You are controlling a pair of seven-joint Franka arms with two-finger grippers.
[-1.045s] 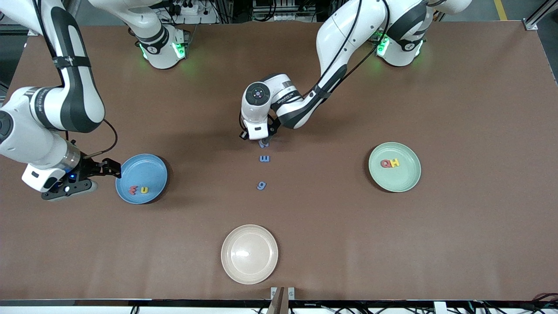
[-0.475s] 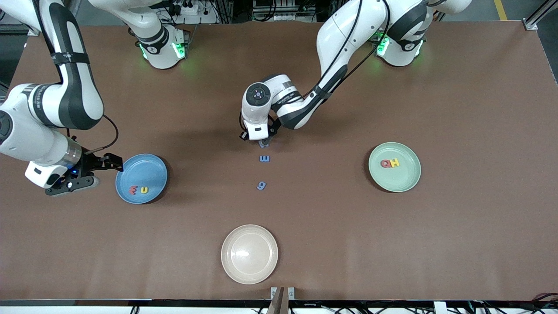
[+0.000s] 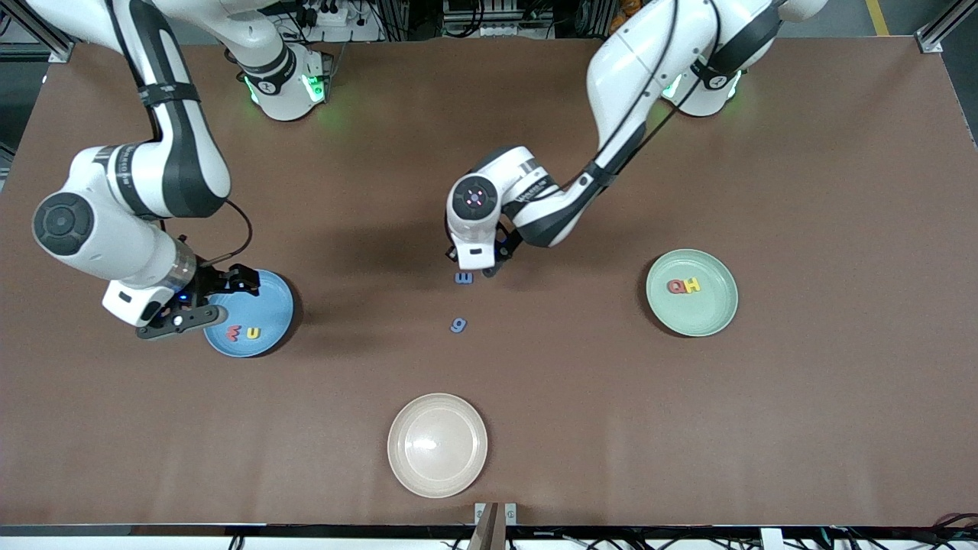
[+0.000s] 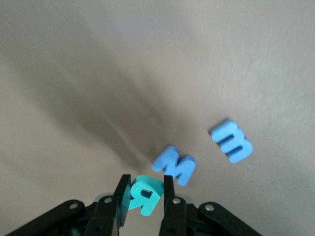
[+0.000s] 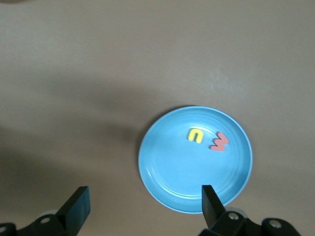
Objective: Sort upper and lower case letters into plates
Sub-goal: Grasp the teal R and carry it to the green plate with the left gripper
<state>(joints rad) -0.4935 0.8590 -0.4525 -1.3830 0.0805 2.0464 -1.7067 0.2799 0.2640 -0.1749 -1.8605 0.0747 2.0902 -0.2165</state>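
Across the brown table (image 3: 802, 168), seen from the front, the mint plate (image 3: 691, 309) lies toward the left arm's end, the blue plate (image 3: 263, 325) toward the right arm's. At the left wrist, the left gripper (image 4: 144, 196) pinches a teal letter R (image 4: 144, 194) above that table. At the right wrist, the right gripper (image 5: 142, 204) hangs wide and empty over the blue plate.

The round sky-blue plastic plate (image 3: 263, 294), toward the right arm's end, holds two small foam letters (image 3: 253, 332); the round mint-green plastic plate (image 3: 707, 317), toward the left arm's end, holds two more (image 3: 675, 286); three blue foam letters (image 3: 464, 278) lie between the plates, and the round cream plate (image 3: 437, 445) lies nearest the front camera.
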